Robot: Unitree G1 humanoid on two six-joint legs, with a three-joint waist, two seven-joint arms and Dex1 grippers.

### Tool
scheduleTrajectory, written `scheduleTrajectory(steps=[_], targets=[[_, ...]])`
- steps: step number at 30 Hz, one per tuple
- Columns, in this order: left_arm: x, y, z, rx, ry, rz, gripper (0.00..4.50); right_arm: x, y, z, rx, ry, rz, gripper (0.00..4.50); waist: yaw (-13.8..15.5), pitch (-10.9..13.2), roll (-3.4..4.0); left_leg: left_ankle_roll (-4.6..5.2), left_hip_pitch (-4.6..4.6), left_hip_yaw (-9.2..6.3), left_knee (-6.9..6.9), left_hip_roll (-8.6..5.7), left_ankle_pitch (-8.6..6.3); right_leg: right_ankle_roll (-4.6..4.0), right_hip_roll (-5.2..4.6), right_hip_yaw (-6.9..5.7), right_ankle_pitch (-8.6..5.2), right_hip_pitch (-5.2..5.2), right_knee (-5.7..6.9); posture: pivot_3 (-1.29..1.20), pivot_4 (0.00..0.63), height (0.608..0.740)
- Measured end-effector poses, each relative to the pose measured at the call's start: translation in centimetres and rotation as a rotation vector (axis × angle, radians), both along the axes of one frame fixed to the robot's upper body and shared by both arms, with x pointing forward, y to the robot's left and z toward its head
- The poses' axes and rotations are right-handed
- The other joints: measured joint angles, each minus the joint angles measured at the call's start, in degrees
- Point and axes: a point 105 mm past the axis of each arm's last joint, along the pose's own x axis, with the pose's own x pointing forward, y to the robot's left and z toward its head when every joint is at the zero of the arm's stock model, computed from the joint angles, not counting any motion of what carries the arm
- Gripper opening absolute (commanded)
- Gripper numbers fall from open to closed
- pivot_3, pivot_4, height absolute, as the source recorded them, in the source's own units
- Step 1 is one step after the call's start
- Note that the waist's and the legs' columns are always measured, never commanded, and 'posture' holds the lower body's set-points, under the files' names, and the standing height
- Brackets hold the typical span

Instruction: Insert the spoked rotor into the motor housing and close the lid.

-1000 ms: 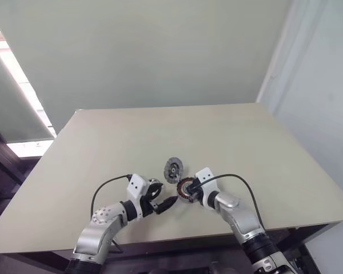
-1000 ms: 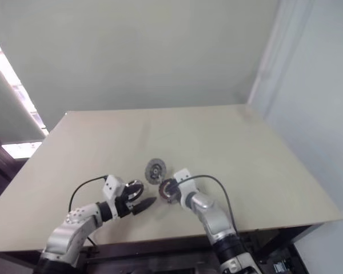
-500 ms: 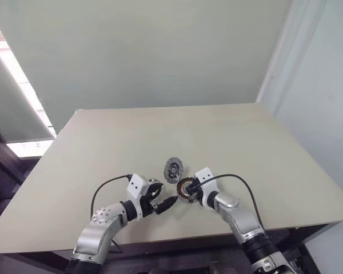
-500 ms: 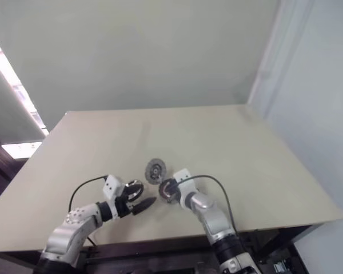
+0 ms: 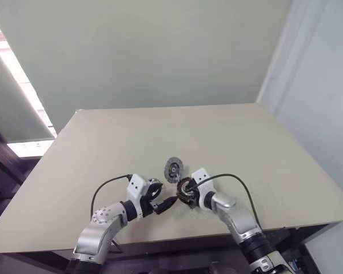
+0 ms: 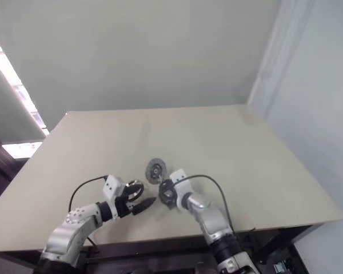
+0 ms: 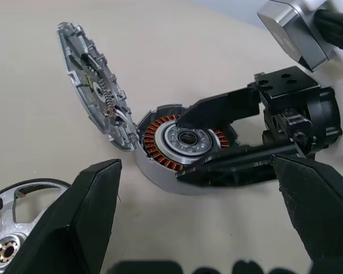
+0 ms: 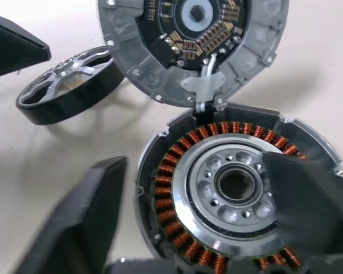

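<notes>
Three round parts lie close together near the front edge of the table (image 5: 228,137), between the two grippers. The housing (image 8: 237,185) sits flat, its copper windings ringing a pale silver centre with a dark bore. The lid (image 8: 192,35) is joined to the housing's rim by a pale hinge tab and stands swung open, tilted up, its inner face of small components showing; in the head views it lies at about 11 o'clock from the housing. The rotor (image 8: 68,85) rests on the table just beside the housing, at about 9 o'clock from it in the head views, apart from it — its spokes and dark outer band show.

The right gripper (image 7: 211,137) reaches in from 4 o'clock with its fingers spread to either side of the housing; one finger lies over the windings, the other along the rim. Whether they touch the housing I cannot tell, but they do not clamp it.

The left gripper (image 5: 163,204) hovers at about 8 o'clock from the housing, just by the rotor, its two fingers wide apart and holding nothing.
</notes>
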Motion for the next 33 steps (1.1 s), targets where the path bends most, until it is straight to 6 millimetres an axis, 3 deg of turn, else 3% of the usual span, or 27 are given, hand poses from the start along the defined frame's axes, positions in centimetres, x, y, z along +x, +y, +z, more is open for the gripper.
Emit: scheduleTrajectory(steps=[9,22,33], targets=[[0.1,-0.1,0.1,-0.002,-0.005,-0.001,4.5,0.1,-0.1,1.4,0.028,-0.03,0.004,4.4,-0.04,0.0,0.0,0.0,-0.12,-0.01,-0.06,0.01,0.0,0.0,0.01,-0.01,0.0,-0.13,0.0,0.0,0.0,0.74],[0.0,0.0,0.0,-0.003,-0.001,0.002,4.5,0.2,-1.0,1.4,0.001,-0.05,-0.022,0.02,-0.02,0.0,0.0,0.0,-0.13,-0.01,-0.05,0.01,0.0,0.0,0.01,-0.02,0.0,-0.14,0.0,0.0,0.0,0.74],[-0.1,0.1,-0.2,-0.003,0.005,0.006,4.5,0.4,-1.2,1.2,-0.024,-0.056,-0.05,0.02,-0.03,0.0,0.0,0.0,-0.14,-0.01,-0.04,0.01,0.0,0.0,0.01,-0.02,0.0,-0.14,0.0,0.0,0.0,0.74]])
